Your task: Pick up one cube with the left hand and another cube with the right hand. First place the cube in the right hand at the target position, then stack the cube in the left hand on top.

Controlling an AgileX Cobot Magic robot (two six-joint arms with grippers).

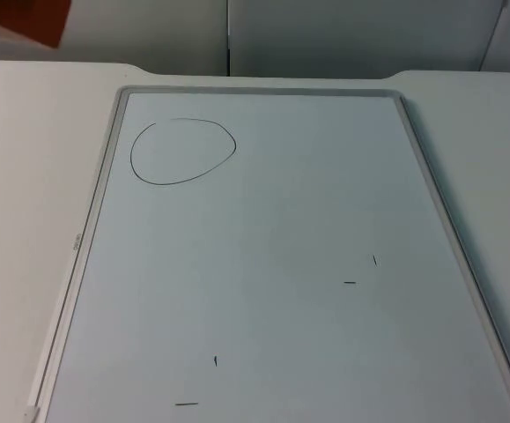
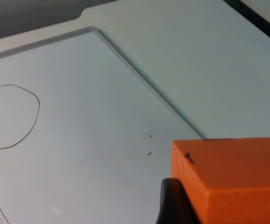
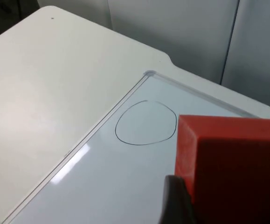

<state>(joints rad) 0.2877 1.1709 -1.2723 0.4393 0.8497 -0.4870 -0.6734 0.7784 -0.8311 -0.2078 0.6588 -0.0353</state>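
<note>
My left gripper (image 2: 225,210) is shut on an orange cube (image 2: 228,172), held in the air; one black finger (image 2: 172,203) presses the cube's side. My right gripper (image 3: 228,210) is shut on a red cube (image 3: 232,158), also raised, with a black finger (image 3: 176,200) against its side. A hand-drawn black circle (image 1: 182,152) marks the whiteboard's far left part; it also appears as the circle (image 2: 9,116) beyond the orange cube and the circle (image 3: 145,122) just beyond the red cube. An orange patch (image 1: 21,19) sits at the top view's far left corner.
A grey-framed whiteboard (image 1: 96,203) lies flat on the white table (image 1: 25,176), with a few short pen marks (image 1: 350,283) on it. A grey partition wall (image 1: 325,35) closes the table's far side. The table's far edge (image 3: 102,32) is rounded.
</note>
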